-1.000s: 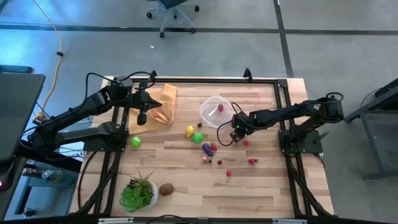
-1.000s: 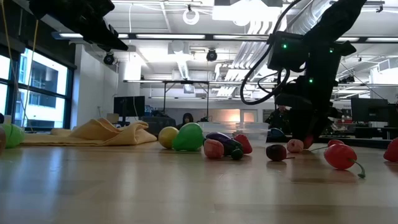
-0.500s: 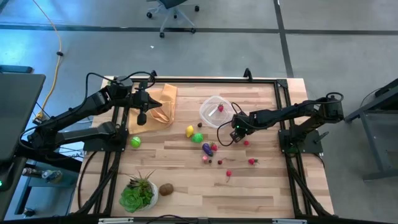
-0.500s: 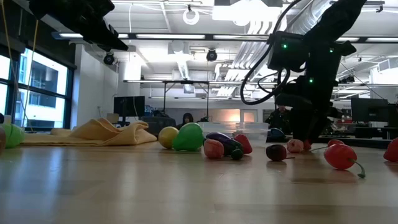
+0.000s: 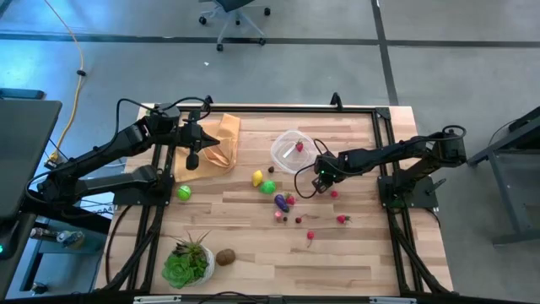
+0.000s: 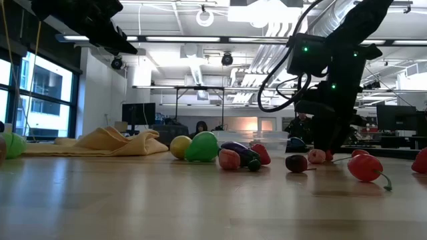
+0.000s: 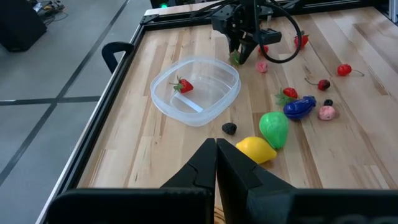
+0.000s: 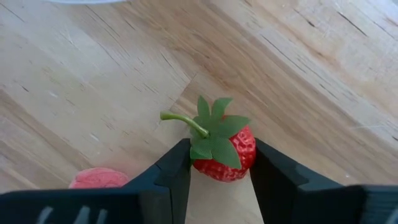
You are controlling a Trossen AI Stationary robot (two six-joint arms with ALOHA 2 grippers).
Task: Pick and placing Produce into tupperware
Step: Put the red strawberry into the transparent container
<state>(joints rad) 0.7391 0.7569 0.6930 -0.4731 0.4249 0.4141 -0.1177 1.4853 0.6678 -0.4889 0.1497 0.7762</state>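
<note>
The right gripper (image 8: 219, 163) is down at the table (image 5: 245, 215) just beside the tub (image 5: 290, 148), its fingers closed against a red strawberry (image 8: 225, 149). A second strawberry (image 7: 183, 85) lies inside the tub. The left gripper (image 7: 216, 146), fingers shut, hangs above the cloth (image 5: 219, 143)

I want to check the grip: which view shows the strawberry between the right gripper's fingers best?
The right wrist view: the strawberry fills the gap between the right gripper fingers, on the table. The high view hides it under the gripper; the left wrist view shows only green leaves; the low view, nothing clear.
</note>
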